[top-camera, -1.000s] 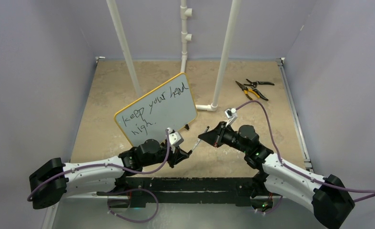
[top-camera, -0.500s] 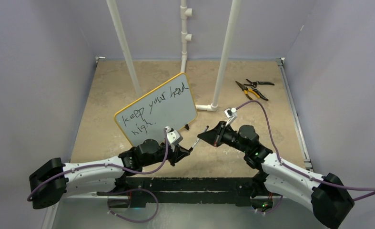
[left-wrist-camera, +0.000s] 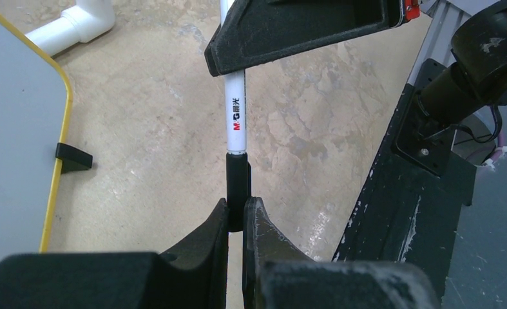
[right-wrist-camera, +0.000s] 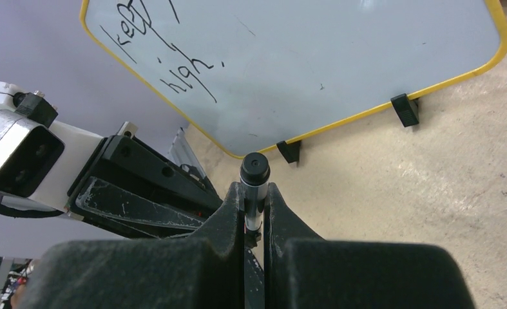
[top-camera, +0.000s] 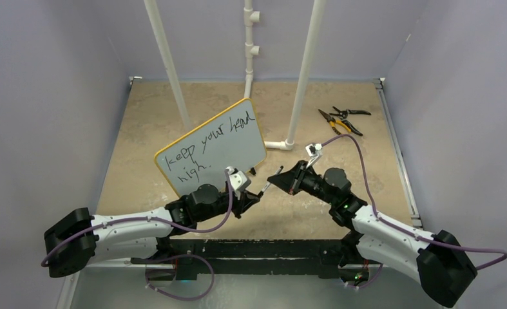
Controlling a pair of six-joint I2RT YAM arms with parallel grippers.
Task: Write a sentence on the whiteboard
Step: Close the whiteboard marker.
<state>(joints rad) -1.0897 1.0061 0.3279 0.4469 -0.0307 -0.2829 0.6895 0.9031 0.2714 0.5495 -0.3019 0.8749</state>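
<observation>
The whiteboard (top-camera: 234,138), yellow-framed on black feet, stands tilted at mid-table with the sentence (top-camera: 207,149) "keep your head high" in black. Just in front of it the two grippers meet tip to tip. My right gripper (right-wrist-camera: 255,191) is shut on the white barrel of a marker (left-wrist-camera: 236,109). My left gripper (left-wrist-camera: 238,206) is shut on the marker's black cap (left-wrist-camera: 238,183), which sits in line against the barrel's end. In the top view the left gripper (top-camera: 256,195) and right gripper (top-camera: 277,178) are joined by the marker (top-camera: 265,187). The board's lower edge (right-wrist-camera: 341,116) shows beyond the marker.
White PVC pipes (top-camera: 300,77) rise behind the board, with an elbow on the floor (top-camera: 277,145). Pliers and cutters (top-camera: 342,120) lie at the back right. The black base rail (top-camera: 257,248) runs along the near edge. Grey walls close in both sides.
My left gripper has risen and moved toward the back, closer to the right gripper, and the cap still meets the marker's end. The right gripper has barely moved.
</observation>
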